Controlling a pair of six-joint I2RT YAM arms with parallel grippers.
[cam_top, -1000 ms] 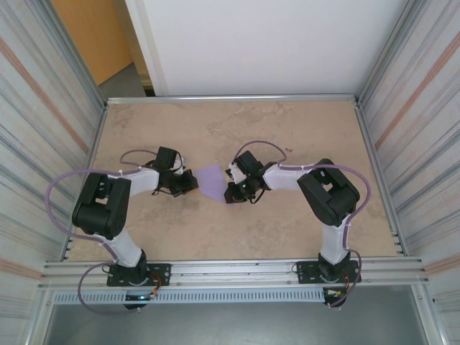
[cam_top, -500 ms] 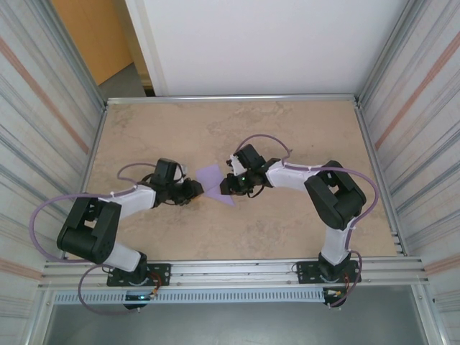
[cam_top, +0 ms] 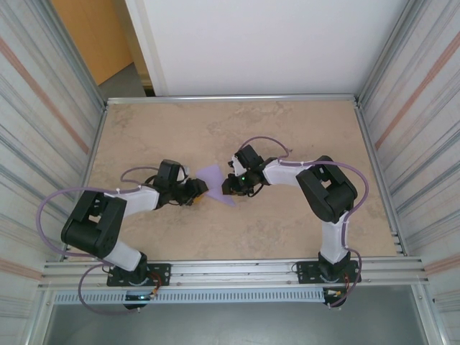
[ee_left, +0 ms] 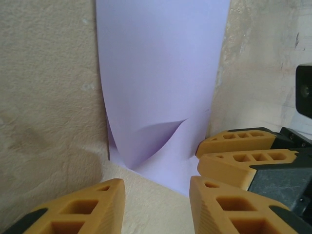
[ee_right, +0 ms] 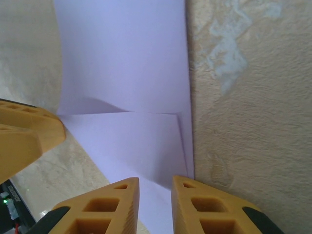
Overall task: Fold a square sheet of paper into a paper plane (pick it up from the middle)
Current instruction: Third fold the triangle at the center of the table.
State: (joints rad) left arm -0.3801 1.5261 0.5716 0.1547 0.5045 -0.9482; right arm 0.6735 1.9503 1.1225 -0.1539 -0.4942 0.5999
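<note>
- Left gripper point(ee_left: 155, 195) is being held low over the table point(cam_top: 287, 136) with its fingers point(ee_left: 83, 209) partly open. Nothing is being gripped, though the near corner of the sheet is reaching just into the gap.
- The right gripper point(ee_right: 155, 187) is being held almost closed. The opposite edge of the sheet is running in between its fingers point(ee_right: 219, 209), but the paper is judged not to be pinched there.
- The square sheet of paper point(cam_top: 213, 178) is lying near the middle of the table, between the two grippers. Most of it is lying flat, but one flap is being doubled over along a crease, as seen from the right wrist. Its end nearest the left gripper is being bowed up in a soft curl.
- An early fold is judged to be in hand. The right gripper is being held over a flap while the left one is being readied beside it, and no pointed dart shape is yet being formed.
- For the next move, the curled part is judged to need pressing flat by the left fingers so that the crease can be set. The free edge would need lining up first, since thin paper slides and buckles easily.
- No container is being used; the sheet is resting directly on the table.
</note>
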